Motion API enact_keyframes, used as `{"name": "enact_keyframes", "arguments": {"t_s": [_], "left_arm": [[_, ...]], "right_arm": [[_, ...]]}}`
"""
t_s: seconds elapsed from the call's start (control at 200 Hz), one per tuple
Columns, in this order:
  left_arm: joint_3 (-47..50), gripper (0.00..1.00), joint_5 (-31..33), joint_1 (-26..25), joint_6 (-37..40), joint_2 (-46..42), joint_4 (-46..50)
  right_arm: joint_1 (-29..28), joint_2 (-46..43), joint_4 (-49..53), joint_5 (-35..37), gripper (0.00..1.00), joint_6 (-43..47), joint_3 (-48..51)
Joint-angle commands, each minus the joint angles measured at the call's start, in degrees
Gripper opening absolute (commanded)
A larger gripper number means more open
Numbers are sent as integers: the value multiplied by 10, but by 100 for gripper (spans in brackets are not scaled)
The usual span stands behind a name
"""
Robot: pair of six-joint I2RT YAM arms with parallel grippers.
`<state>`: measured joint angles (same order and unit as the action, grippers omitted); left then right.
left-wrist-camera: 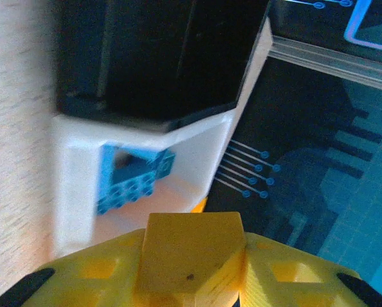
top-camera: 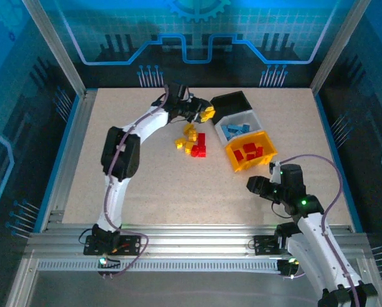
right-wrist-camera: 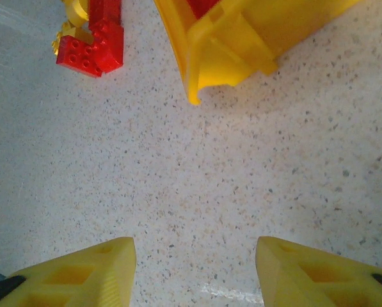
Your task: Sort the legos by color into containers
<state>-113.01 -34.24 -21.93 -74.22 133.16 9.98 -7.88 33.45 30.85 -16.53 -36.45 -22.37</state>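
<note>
Table [right-wrist-camera: 242, 166], left gripper [top-camera: 205, 114] clamped on a yellow brick [left-wrist-camera: 191, 246], white bin [left-wrist-camera: 72, 166] with blue bricks [left-wrist-camera: 130, 182] just ahead of it, black bin [left-wrist-camera: 146, 57] beyond, right gripper [right-wrist-camera: 196, 256] part open and empty, yellow bin [right-wrist-camera: 229, 45] with red bricks [top-camera: 251, 151] ahead, loose red and yellow bricks [right-wrist-camera: 91, 41] ahead-left.

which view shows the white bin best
Top external: the whole white bin shows, blue legos inside, between the black bin and yellow bin. Left wrist gives a close, cropped corner with a blue lego.
</note>
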Motion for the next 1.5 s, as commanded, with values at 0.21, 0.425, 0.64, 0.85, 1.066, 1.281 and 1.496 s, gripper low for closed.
{"name": "enact_keyframes", "arguments": {"t_s": [0.21, 0.425, 0.64, 0.85, 1.066, 1.281, 1.496], "left_arm": [[-271, 37, -12, -29, -116, 182, 5], [-310, 41, 0, -37, -158, 233, -22], [-323, 57, 9, -37, -169, 252, -34], [-324, 63, 8, -36, -173, 255, -39], [-323, 65, -8, -33, -156, 241, -27], [-258, 67, -24, -24, -42, 156, 50], [-230, 71, 59, -13, 267, 51, 362]], "right_arm": [[-11, 26, -16, 8, 54, 13, -5], [-12, 69, -25, 7, 56, 46, -28], [-11, 98, -28, 3, 58, 66, -44], [-11, 113, -34, 0, 59, 69, -48], [-15, 117, -45, 1, 59, 59, -47], [-47, 111, -47, 18, 59, 47, -54], [-98, 104, -25, 50, 58, 39, -76]]}}
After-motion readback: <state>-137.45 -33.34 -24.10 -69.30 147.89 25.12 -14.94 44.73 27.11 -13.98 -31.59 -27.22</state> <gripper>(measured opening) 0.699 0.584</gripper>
